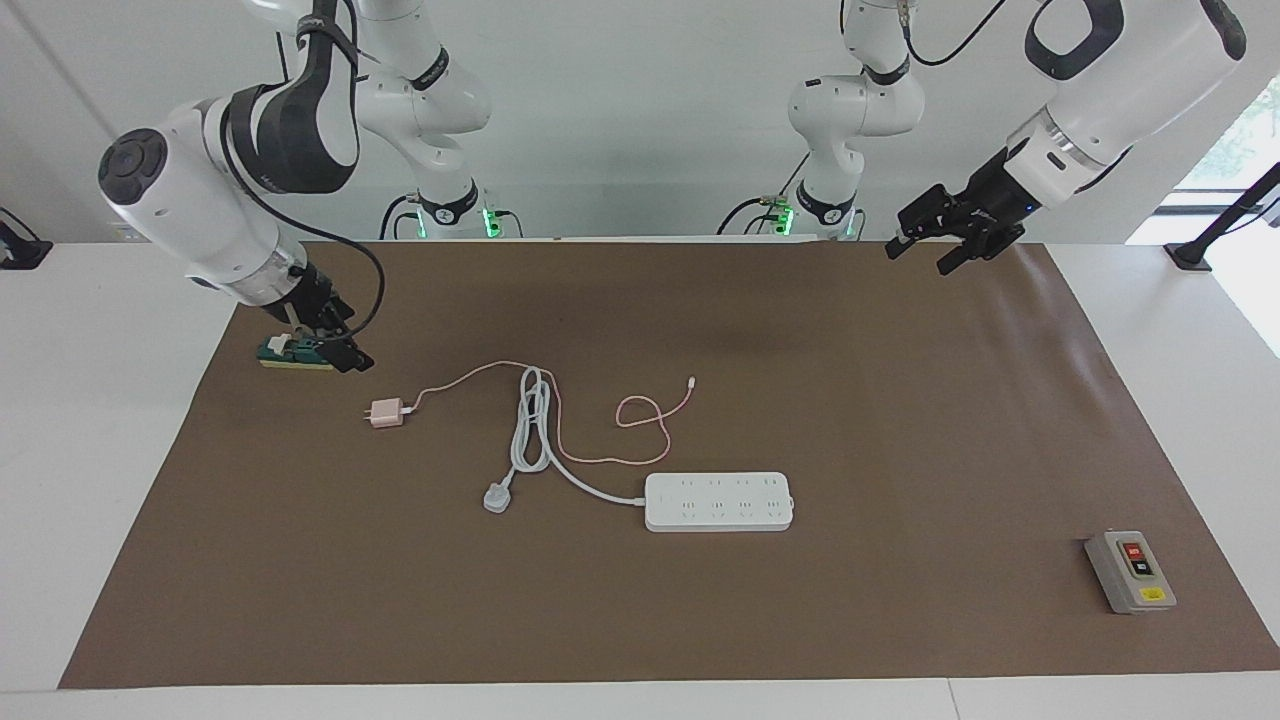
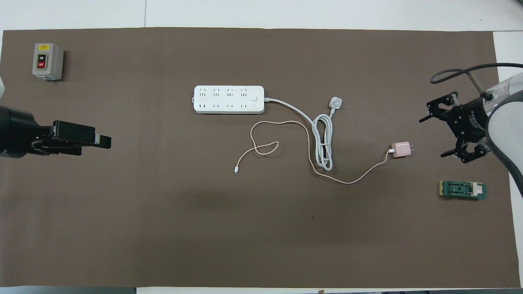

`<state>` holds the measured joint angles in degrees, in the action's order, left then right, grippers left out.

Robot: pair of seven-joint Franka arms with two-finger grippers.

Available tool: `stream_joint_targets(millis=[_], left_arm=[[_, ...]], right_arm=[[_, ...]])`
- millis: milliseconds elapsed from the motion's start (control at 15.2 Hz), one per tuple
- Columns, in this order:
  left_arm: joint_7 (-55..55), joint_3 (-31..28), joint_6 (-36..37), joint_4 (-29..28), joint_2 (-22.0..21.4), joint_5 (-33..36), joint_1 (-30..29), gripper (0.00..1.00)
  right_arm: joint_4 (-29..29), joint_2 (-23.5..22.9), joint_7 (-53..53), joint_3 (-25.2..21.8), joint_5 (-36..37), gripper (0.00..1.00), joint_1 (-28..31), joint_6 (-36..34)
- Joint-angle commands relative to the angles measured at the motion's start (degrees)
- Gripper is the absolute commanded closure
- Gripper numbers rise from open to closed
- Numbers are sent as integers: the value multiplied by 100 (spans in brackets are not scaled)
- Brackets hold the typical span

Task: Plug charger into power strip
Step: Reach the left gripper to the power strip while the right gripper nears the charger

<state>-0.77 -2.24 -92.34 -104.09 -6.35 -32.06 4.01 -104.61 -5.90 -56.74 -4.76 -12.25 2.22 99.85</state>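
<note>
Well, the brown mat (image 1: pixel 900 420) covers most of the table. On it the power strip (image 1: pixel 718 501) lies flat near the middle, its thick cord (image 1: pixel 530 425) looped toward my right arm's end. Nearer to me and toward that end sits the charger (image 1: pixel 384 413), unplugged, its pink cable (image 1: pixel 640 412) curling beside the strip. My right gripper (image 1: pixel 330 335) hangs spread over the mat close to the charger; my left gripper (image 1: pixel 945 240) hovers spread, holding nothing.

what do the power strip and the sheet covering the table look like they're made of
Power strip: likely hard molded plastic, smooth white and fairly matte, with crisp socket slots and rounded corners. Brown sheet: looks like matte paper or thin card, flat with faint creases near one end; I cannot tell which.
</note>
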Motion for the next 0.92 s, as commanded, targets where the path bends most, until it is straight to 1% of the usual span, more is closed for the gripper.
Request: stream_joint_targets(millis=[0, 132, 197, 263, 329, 460, 592, 658, 789, 855], left_arm=[[-370, 4, -485, -725, -191, -1236, 12, 0], [-922, 22, -836, -1260, -104, -2404, 99, 0], [-1343, 22, -873, -1463, 36, -3019, 135, 0], [-1643, 22, -873, -1535, 160, -3443, 144, 0], [-1916, 48, -882, -1631, 344, -3760, 153, 0], [-2575, 31, -873, -1842, 687, -4446, 293, 0], [-2884, 48, -838, -2053, 924, -4965, 354, 0], [-3233, 48, -821, -2132, 1169, -5255, 477, 0], [-4427, 48, -576, -2116, 2038, -5792, 487, 0], [-4528, 31, -583, -2089, 2163, -5846, 504, 0]], right_arm=[[-603, 36, -57, 54, -548, 0, 357, 499], [-692, -78, -57, 54, -717, 0, 375, 641], [-701, -130, -31, 54, -787, 0, 384, 711], [-745, -183, 100, 54, -832, 0, 410, 790], [-728, -375, 319, 54, -936, 0, 489, 808], [-631, -815, 846, 45, -1436, 0, 787, 843], [-640, -965, 1006, 45, -1596, 0, 788, 922], [-640, -1053, 1085, 54, -1632, 0, 806, 975], [-631, -1150, 1654, 46, -1955, 0, 928, 914], [-640, -1203, 1883, 45, -2079, 0, 955, 905]])
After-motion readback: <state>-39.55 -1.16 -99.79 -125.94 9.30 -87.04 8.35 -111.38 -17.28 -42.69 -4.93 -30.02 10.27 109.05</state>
